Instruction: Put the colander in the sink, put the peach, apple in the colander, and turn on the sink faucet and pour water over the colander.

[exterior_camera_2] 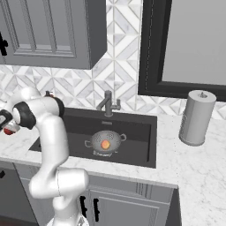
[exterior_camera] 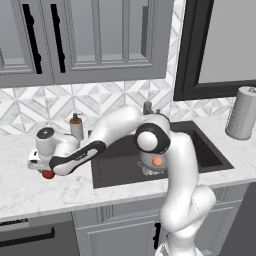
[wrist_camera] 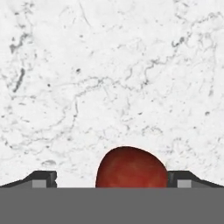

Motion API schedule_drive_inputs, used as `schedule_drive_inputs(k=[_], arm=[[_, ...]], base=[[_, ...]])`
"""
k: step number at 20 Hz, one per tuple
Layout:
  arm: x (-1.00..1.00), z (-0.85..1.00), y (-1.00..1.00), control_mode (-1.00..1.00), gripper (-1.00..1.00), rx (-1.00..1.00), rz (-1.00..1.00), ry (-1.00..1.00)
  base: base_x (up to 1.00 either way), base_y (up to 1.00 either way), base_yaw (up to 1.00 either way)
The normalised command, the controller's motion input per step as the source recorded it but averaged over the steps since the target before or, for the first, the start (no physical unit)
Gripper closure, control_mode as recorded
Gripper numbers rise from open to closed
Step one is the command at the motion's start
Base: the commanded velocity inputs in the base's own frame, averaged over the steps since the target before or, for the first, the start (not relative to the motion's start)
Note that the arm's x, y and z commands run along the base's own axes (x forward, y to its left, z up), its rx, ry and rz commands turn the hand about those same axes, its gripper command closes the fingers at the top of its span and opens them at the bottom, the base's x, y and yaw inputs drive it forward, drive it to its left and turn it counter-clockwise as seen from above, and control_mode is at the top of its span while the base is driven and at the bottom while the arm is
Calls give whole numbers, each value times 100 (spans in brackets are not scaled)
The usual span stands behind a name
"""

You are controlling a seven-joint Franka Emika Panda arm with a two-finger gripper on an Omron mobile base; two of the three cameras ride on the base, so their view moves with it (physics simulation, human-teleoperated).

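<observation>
The colander (exterior_camera_2: 105, 143) already sits in the sink (exterior_camera_2: 132, 128), near the middle of the basin floor, and the peach (exterior_camera_2: 105, 144) lies inside it, a pale orange spot against the dotted silver bowl. So two steps look done. The apple (wrist_camera: 131, 168) is left, and after it the faucet (exterior_camera_2: 107, 104), which stands at the sink's back edge with no stream coming from it.

The apple rests on the white marble desk (wrist_camera: 109, 78), left of the sink and toward the desk's front edge. It is small, round and dark red with a dull, faintly mottled skin. In the left base view it shows as a red patch (exterior_camera: 48, 174) under the hand.

The gripper (wrist_camera: 112, 178) hangs over the apple with its jaws wide apart, one finger tip on each side of the fruit. They hold nothing; whether either tip touches the skin I cannot tell. I judge the step in hand to be the pickup of the apple, with the closing of the jaws not yet made.
</observation>
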Motion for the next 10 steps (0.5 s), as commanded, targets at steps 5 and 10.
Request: schedule_drive_inputs(k=[5,10], arm=[[30,-25,24,-100,-100,0,0,0],[7,-32,17,-100,-100,-3,0,0]], base=[[0,0,0],[0,0,0]])
